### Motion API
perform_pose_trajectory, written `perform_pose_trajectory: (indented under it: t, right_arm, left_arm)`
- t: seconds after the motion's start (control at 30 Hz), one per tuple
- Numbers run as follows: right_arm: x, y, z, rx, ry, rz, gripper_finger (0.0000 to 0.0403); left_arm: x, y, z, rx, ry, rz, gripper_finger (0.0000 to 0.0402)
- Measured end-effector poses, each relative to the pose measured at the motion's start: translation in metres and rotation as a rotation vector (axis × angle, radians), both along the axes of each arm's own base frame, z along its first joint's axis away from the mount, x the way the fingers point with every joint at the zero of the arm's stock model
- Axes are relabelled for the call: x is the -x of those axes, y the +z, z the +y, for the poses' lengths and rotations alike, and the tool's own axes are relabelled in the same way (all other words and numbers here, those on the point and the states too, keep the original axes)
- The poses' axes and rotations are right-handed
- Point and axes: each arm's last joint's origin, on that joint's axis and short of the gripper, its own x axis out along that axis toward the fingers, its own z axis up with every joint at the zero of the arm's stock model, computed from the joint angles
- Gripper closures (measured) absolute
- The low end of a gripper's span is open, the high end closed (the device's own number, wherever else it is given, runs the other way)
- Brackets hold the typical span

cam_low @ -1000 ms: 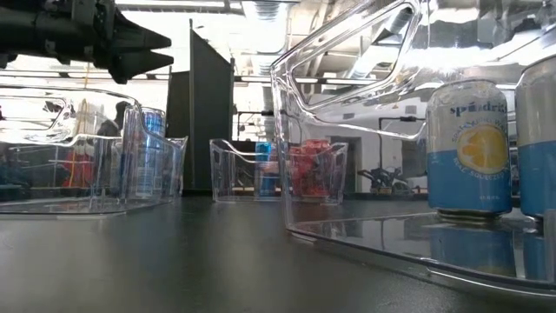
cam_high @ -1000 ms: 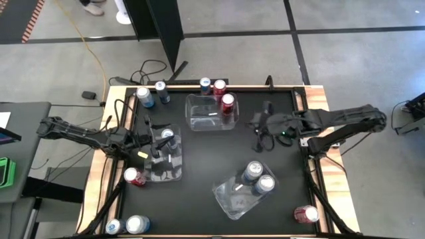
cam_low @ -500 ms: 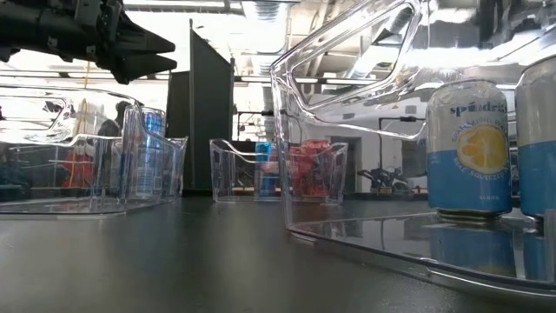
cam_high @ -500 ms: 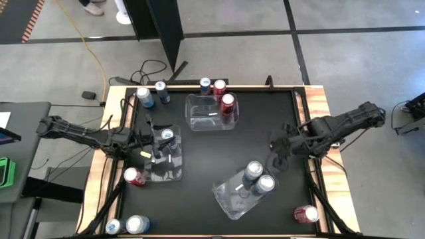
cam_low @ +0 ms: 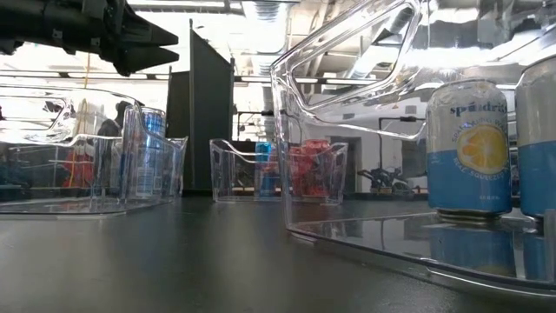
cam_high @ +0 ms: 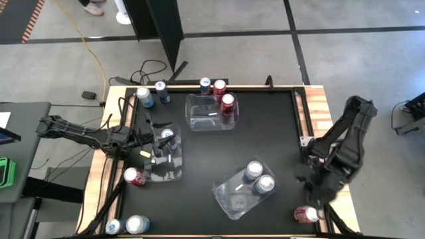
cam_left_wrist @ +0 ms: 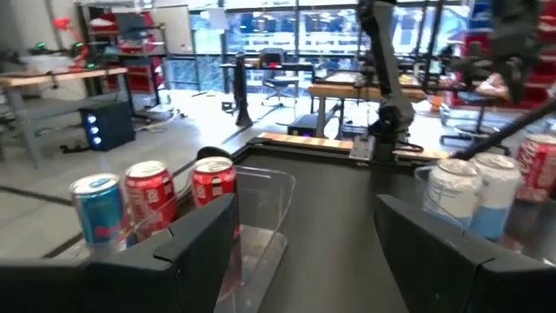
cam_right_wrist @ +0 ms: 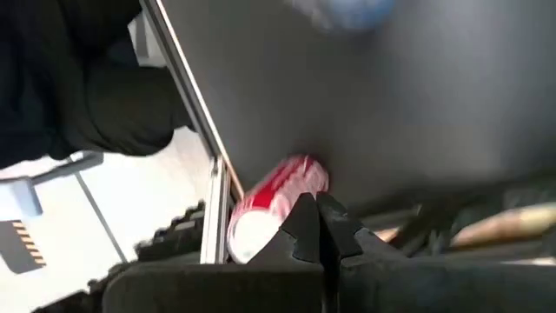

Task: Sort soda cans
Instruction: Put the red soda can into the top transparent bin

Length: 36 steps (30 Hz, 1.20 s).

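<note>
Right jaws (cam_right_wrist: 317, 228) closed above red can (cam_right_wrist: 276, 193).

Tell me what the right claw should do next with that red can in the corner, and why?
Probably open its fingers and drop down over the red can. The right claw hangs just above that can with its fingers pressed together, so it cannot grab anything yet. The can stands alone at the table's corner, outside every bin. The left claw waits, open, over the left bin.

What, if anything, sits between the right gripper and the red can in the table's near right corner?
Nothing visible. The right gripper, fingers shut, hangs just beside the red can with only bare table between. The bin with two blue cans stands off to the side.
</note>
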Motion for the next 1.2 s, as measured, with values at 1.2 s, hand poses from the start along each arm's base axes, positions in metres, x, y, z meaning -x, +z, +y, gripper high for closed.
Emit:
perform_pose_trajectory:
  t: [1.2]
  right_arm:
    - [0.012,-0.013,0.058,-0.049,-0.153,0.114,0.0403]
  left_arm:
    - [0.004,0.019,0.009,-0.029,0.123,-0.175,0.0132]
